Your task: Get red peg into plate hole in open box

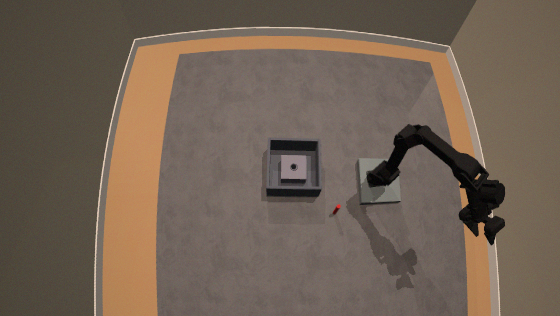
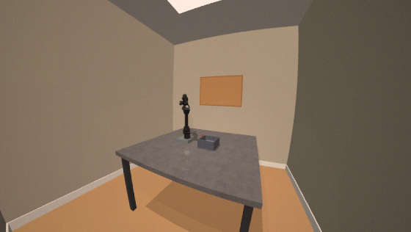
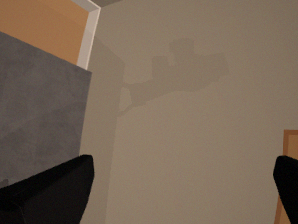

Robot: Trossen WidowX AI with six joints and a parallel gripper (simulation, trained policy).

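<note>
Claw (image 1: 485, 236) (image 3: 187, 167) is wide, nothing between the fingers. It's raised high off to the side of its base plate (image 1: 365, 194) (image 2: 179, 139), past the table's edge in the top view; wrist view gets mostly wall, plus a corner of the tabletop (image 1: 225, 250) (image 2: 176, 158) (image 3: 40, 105).

Risks, my read. Peg looks thin and upright, so a descent slightly off could clip it with a fingertip and knock it flat. Closing off-centre could leave it tilted in the grip, and then it won't line up with the hole (image 1: 293, 167). The hole is small and the plate (image 1: 286, 174) sits down inside the open box (image 1: 294, 192) (image 2: 208, 144), so a low approach could catch a wall (fingers or peg, either one). Early release there probably leaves the peg lying beside the plate. Also, the wrist camera has no peg in sight, so the first swing back is the one I'd trust least.

Red peg (image 1: 336, 209) (image 2: 202, 135) is on the tabletop, outside the box, between box and base plate but off toward the lower side in the top view. Well apart from the claw and far below it.
</note>
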